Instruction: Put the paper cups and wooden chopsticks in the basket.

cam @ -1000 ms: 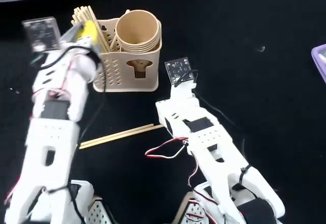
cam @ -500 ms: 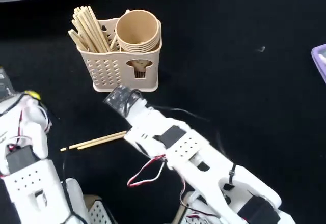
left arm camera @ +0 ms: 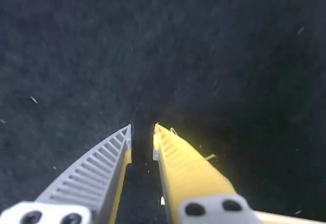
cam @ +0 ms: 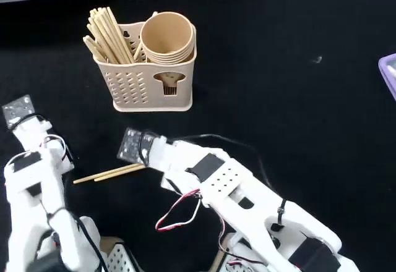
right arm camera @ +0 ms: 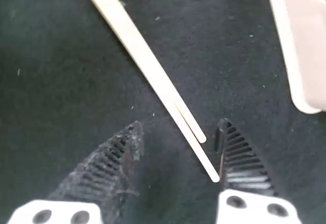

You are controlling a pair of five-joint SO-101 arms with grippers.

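A beige basket [cam: 148, 81] stands at the back left, holding several wooden chopsticks [cam: 110, 32] and a stack of paper cups [cam: 167, 37]. Two loose chopsticks [cam: 108, 173] lie on the black table in front of it. My right gripper [right arm camera: 178, 132] is open, its fingers either side of the chopsticks' [right arm camera: 147, 63] near end, low over the cloth. In the high view this arm [cam: 185, 164] sits at their right end. My left gripper [left arm camera: 142, 132] is nearly shut with nothing in it, above bare cloth at the left [cam: 28, 133].
A purple object [cam: 388, 71] sits at the right table edge. The basket's corner [right arm camera: 305, 40] is close beside my right gripper. Red and white wires [cam: 179, 213] loop off the right arm.
The right arm swung left and down from beside the basket to the loose chopsticks. The left arm pulled back from the basket to the left front of the table.
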